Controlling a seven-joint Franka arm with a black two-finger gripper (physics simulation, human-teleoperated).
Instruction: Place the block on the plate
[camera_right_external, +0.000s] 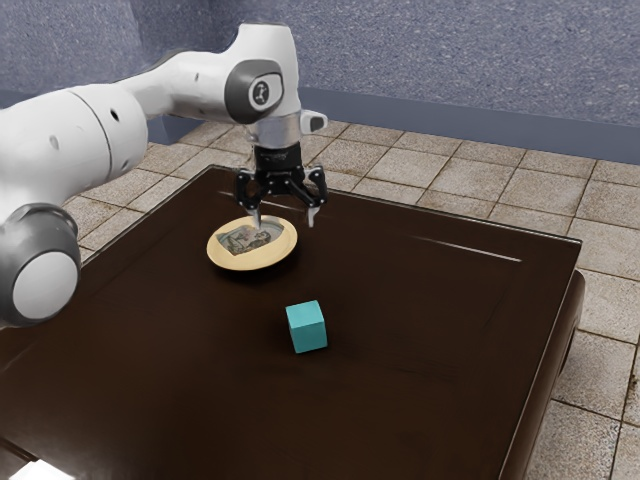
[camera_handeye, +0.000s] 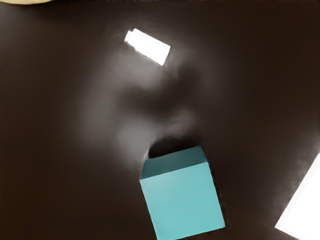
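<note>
See the block (camera_right_external: 307, 327) resting flat on the table (camera_right_external: 430, 380), clear of the plate (camera_right_external: 252, 262), nearer the camera and somewhat toward the exterior view's right from it. Holding the gripper (camera_right_external: 284, 222) open, spread wide, with nothing in its grasp, high above the table and, judging by the wrist view, off to the block's side of the plate. Left to do: lower, grasp, lift, carry across to the plate. Worth distrusting the exterior view's overlap with the plate, probably due to height alone; by descending on that reading, could miss the block or knock the plate's rim. Watch the block's angle too, turned a little in the wrist view; by closing without matching that turn, could catch edges instead of flat faces, then twist the block or squeeze it out. Might press into the table from going too low, or pinch only the top from stopping too high, and lose the block during the lift. On a low path to the plate, could clip the raised rim and shove the plate away. From an off-centre release, might leave the block leaning on the rim; from a high one, might bounce it off the plate. Best to descend squarely, check for a firm hold, clear the rim, then lower gently to the plate's middle before letting go.
</note>
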